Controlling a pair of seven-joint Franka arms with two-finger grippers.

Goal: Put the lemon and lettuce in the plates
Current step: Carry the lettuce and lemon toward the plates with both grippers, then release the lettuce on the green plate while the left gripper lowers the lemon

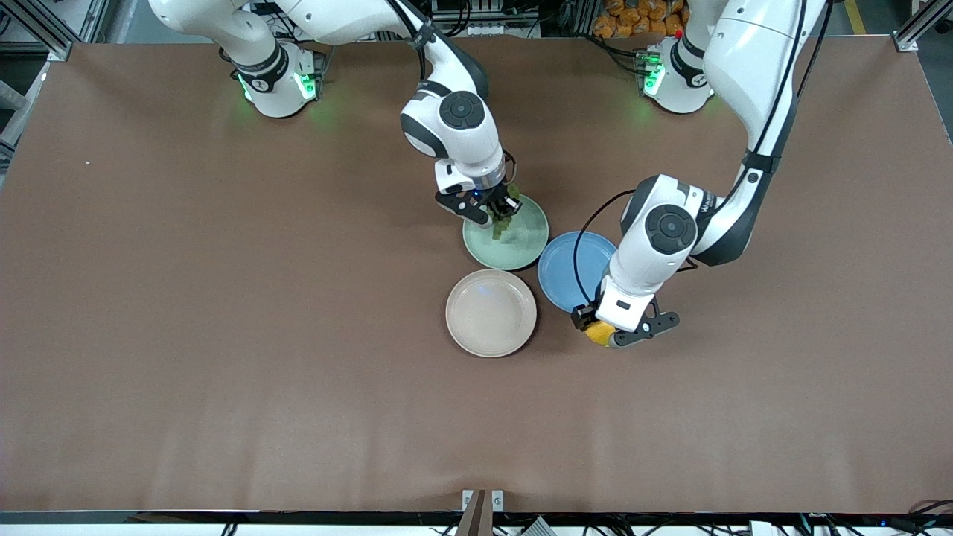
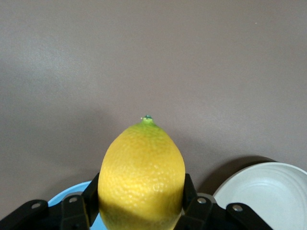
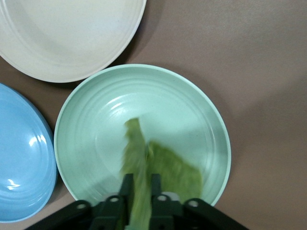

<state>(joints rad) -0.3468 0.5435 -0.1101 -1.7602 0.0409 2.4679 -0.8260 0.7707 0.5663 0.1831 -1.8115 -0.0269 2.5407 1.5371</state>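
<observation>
My left gripper (image 1: 600,334) is shut on the yellow lemon (image 1: 598,333) and holds it above the table by the blue plate's near edge; in the left wrist view the lemon (image 2: 141,177) fills the space between the fingers. My right gripper (image 1: 503,213) is opening to let go of the green lettuce (image 1: 502,225), which hangs over the mint green plate (image 1: 523,242). In the right wrist view the lettuce (image 3: 153,170) dangles over the mint plate (image 3: 91,129). The beige plate (image 1: 491,313) lies empty, nearer the front camera than the mint plate.
A blue plate (image 1: 569,272) lies beside the mint and beige plates, toward the left arm's end, partly under the left arm. It also shows in the right wrist view (image 3: 19,158). Brown tabletop surrounds the plates.
</observation>
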